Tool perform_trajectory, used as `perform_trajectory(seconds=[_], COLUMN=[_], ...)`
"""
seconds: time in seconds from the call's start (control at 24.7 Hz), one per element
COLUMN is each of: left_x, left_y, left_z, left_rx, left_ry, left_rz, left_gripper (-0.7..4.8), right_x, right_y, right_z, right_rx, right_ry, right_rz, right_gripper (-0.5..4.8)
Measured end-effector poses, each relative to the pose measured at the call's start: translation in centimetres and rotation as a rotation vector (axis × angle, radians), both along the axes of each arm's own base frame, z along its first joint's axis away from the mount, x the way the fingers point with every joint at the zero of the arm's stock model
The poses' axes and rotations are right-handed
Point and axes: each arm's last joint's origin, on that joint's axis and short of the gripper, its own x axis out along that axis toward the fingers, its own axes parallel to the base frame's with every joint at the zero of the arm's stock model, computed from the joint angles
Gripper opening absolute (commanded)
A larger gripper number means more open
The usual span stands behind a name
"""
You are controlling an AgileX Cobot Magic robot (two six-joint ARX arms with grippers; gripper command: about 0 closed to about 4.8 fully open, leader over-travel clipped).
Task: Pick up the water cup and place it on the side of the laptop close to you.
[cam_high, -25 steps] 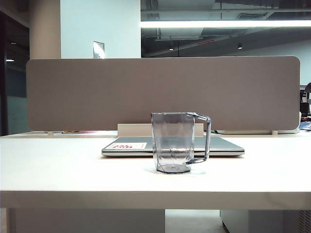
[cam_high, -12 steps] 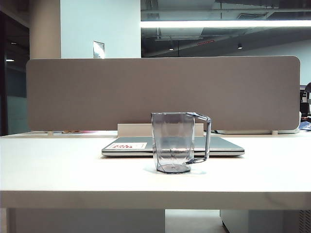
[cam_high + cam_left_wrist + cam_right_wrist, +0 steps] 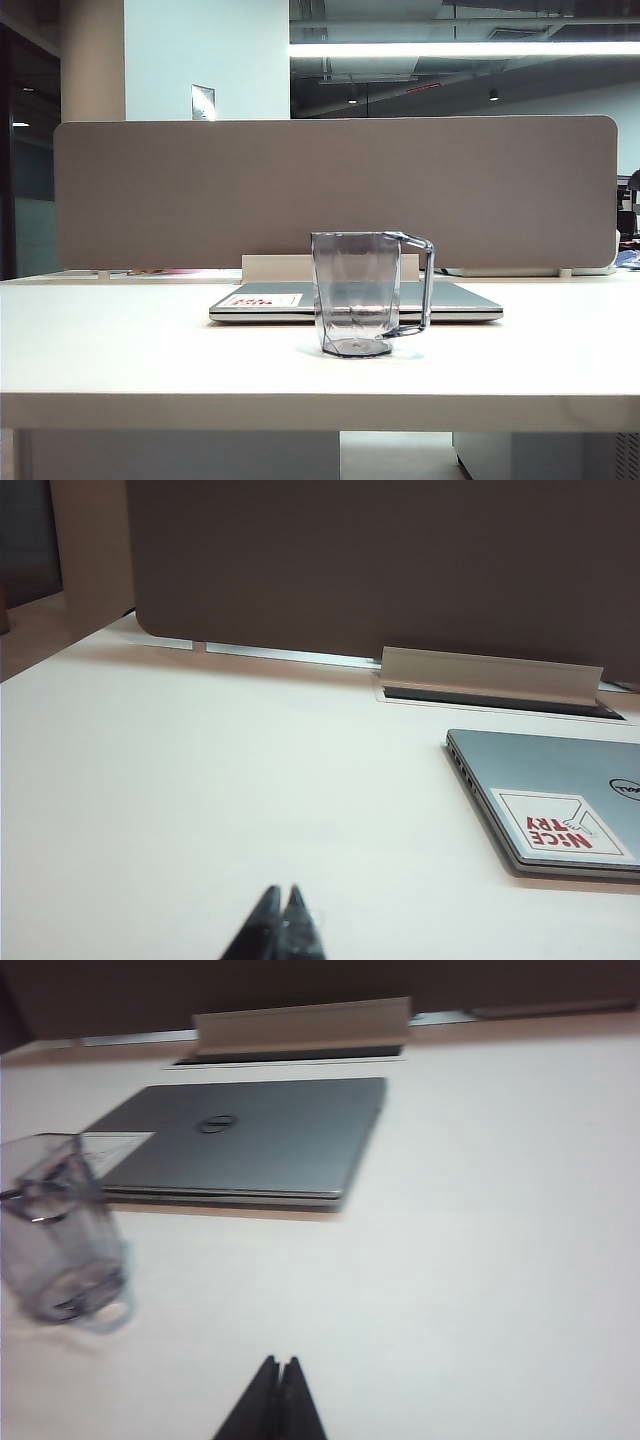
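**Both hands closed and empty; cup upright in front of the laptop**

We note the left hand with its dark fingertips pressed together, holding nothing, low over bare white surface. The laptop's sticker corner lies well off to one side of it. The right hand reads the same: tips shut tight, nothing between them, hovering over open surface. Neither hand shows in the exterior view.

Inward from the right hand, we see the water cup, blurred, standing upright and apart from the fingertips. In the exterior view the water cup stands on the surface just on the near side of the laptop, its handle turned to the right. The laptop lies closed and flat, with a white-and-red sticker on its lid. Behind it we log a long beige block and a grey divider panel.
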Motion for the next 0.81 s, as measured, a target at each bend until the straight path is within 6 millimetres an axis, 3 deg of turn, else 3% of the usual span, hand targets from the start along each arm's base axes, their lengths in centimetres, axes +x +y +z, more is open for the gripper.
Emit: perform_trajectory(seconds=[0.2,0.81], left_x=[0.0,0.01], left_y=[0.0,0.0], left_z=[0.0,-0.01], left_rx=[0.0,0.0], left_ry=[0.0,0.001], left_rz=[0.0,0.0], left_gripper=[-0.06,-0.06], right_x=[0.1,0.14], right_y=[-0.6,-0.69], right_z=[0.2,0.69], right_rx=[-0.047,-0.102], right_ry=[-0.024,-0.08], right_rz=[-0.205,-0.231], right_gripper=[-0.06,-0.06])
